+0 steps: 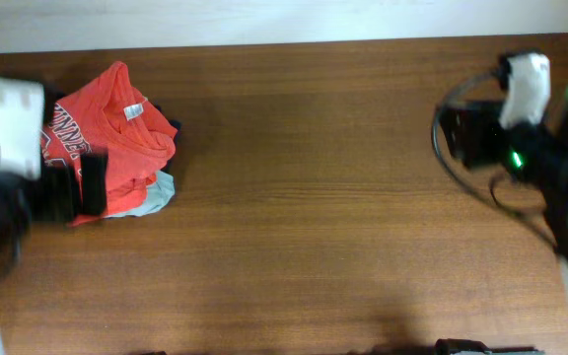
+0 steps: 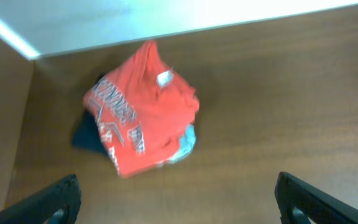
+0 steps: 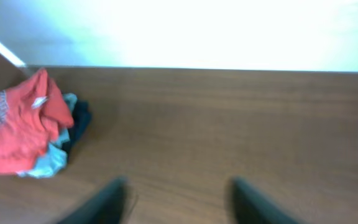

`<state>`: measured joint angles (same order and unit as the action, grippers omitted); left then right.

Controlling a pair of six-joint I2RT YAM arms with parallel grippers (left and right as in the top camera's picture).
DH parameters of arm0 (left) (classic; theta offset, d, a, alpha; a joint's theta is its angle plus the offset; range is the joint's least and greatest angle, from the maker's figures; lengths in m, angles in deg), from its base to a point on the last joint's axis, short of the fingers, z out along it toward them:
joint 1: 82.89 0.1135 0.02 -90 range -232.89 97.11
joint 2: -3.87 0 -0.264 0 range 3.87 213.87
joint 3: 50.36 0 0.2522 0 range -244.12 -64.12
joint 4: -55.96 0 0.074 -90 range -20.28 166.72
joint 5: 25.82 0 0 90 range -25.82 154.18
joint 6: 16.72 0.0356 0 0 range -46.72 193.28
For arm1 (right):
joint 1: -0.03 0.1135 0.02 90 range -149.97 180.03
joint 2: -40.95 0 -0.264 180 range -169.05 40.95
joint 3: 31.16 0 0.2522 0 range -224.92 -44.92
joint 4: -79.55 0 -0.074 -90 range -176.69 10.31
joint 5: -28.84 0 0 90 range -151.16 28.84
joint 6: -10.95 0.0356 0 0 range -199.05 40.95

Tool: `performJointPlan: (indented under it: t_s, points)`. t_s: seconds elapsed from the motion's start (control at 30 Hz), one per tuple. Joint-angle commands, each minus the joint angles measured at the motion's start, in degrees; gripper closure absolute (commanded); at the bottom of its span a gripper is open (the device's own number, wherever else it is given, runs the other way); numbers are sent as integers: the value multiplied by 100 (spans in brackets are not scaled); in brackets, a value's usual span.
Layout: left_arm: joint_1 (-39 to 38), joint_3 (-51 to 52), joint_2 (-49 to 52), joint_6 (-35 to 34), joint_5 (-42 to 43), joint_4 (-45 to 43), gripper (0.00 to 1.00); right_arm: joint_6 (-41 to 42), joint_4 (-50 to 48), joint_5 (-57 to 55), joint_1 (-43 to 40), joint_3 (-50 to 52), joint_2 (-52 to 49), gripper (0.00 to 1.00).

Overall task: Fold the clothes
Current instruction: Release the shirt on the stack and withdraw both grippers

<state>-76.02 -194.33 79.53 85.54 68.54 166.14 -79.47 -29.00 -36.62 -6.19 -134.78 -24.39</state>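
The clothes (image 1: 106, 133) lie in a small heap at the table's far left. On top is an orange-red T-shirt (image 2: 142, 109) with navy-and-white lettering and a white neck tag (image 2: 164, 78). A pale blue garment (image 2: 186, 144) and a navy one (image 2: 84, 137) peek out underneath. In the overhead view my left gripper (image 1: 77, 187) hovers at the heap's left front edge. It is open wide, and in its wrist view the heap shows beyond its fingertips (image 2: 58, 199). My right gripper (image 1: 459, 133) is far off at the right, open and empty. From there the heap (image 3: 20, 124) shows at the left.
The brown wooden table (image 1: 314, 197) ends at a white wall strip (image 1: 264, 20) along the back. Black cables (image 1: 461, 177) loop round the right arm near the table's right edge.
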Motion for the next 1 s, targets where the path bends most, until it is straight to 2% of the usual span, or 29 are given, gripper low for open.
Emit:
performJointPlan:
  t_s: [0.0,0.1,0.27,0.4,0.97]
  points:
    - [-87,1292,-855,-505,-656,-107,1,-234,382,-883,20,-11,334,1]
    - [-87,2284,-1727,-490,-861,-238,1,-234,520,-1261,20,-9,516,1]
    - [-87,3161,-2610,-492,-933,-459,1,-234,605,-1281,20,-9,551,1]
    - [-87,3292,-2957,-492,-933,28,1,-234,603,-1279,20,-9,442,2]
    - [-87,3294,-3154,-492,-933,26,1,-234,601,-1281,20,-9,-826,2]
